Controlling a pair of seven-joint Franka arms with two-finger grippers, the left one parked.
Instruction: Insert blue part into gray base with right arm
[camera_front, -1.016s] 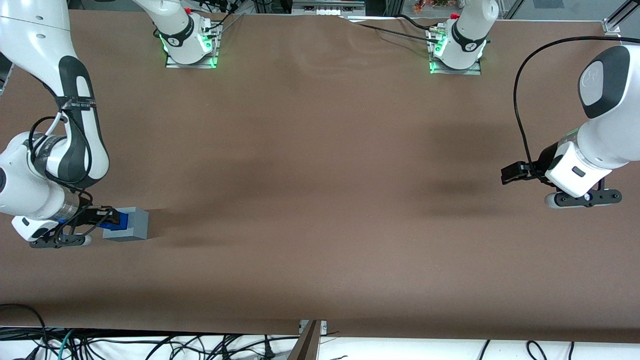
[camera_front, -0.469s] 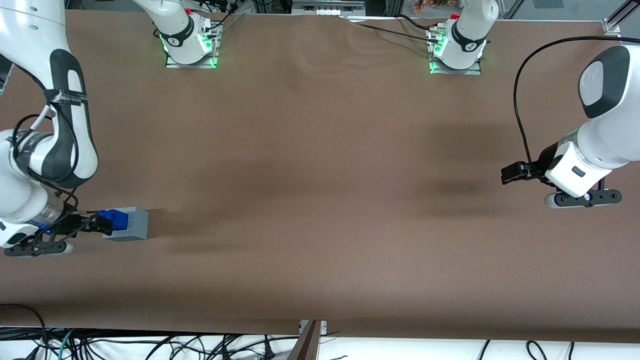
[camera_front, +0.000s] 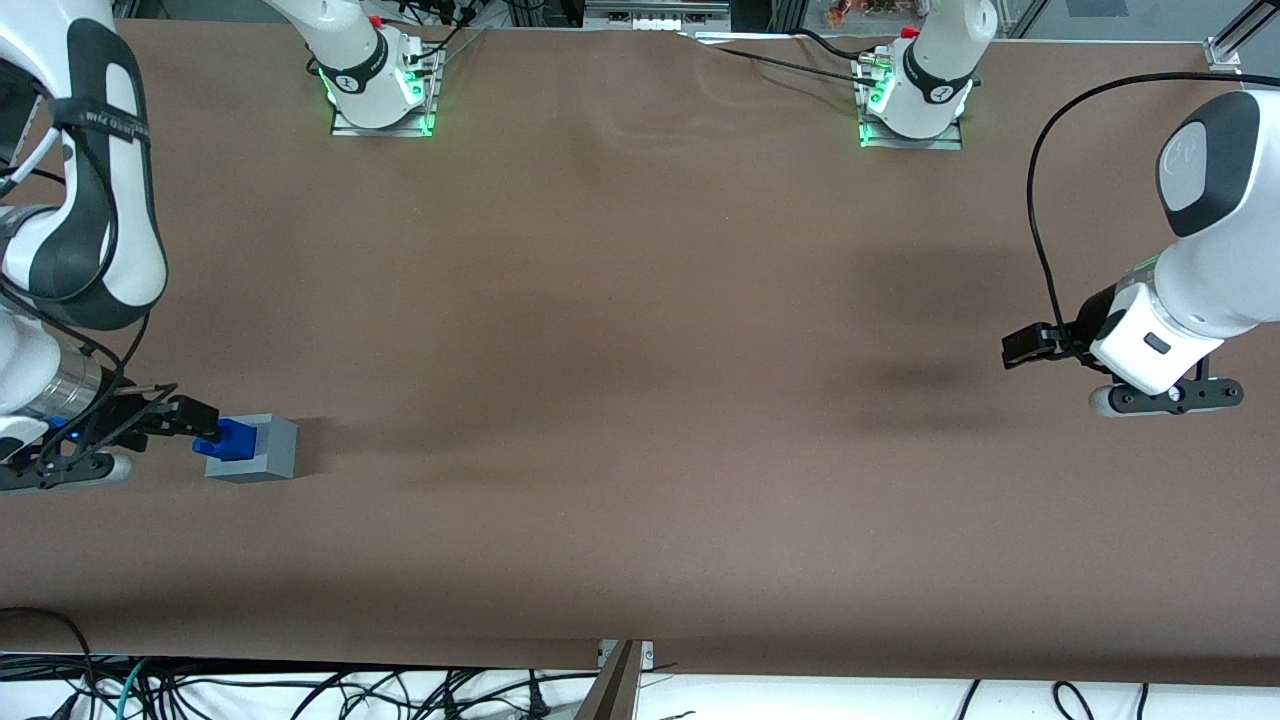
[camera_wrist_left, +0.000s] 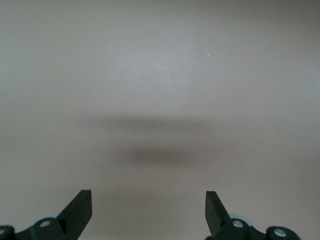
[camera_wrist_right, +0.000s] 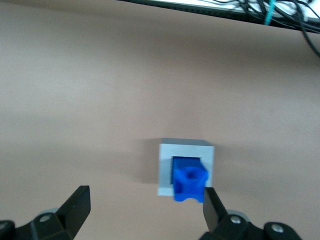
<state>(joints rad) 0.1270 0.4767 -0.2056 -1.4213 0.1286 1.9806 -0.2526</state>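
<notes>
The right arm (camera_front: 60, 200) comes down along the working arm's end of the table (camera_front: 640, 400), its dark-gray joint cover curving over the white link, a black strap with small white lettering wrapped around it; the lettering is too small to read. The silvery wrist ring (camera_front: 60, 395) sits low with a blue light under it, and black cables loop off the wrist. The wrist points nearly straight down above the gray base (camera_front: 255, 448). The gripper (camera_front: 195, 425) sits just beside the gray base, above it and slightly toward the working arm's end. In the right wrist view its fingers (camera_wrist_right: 75, 207) are spread wide with nothing between them, released, the gray base (camera_wrist_right: 186, 170) seen well below them.

The blue part (camera_front: 230, 438) sits in the gray base's top recess, its bumpy top sticking up above the gray rim. In the right wrist view the blue part (camera_wrist_right: 190, 182) fills the recess and overlaps one edge of the base. No brand marks readable on either block.
</notes>
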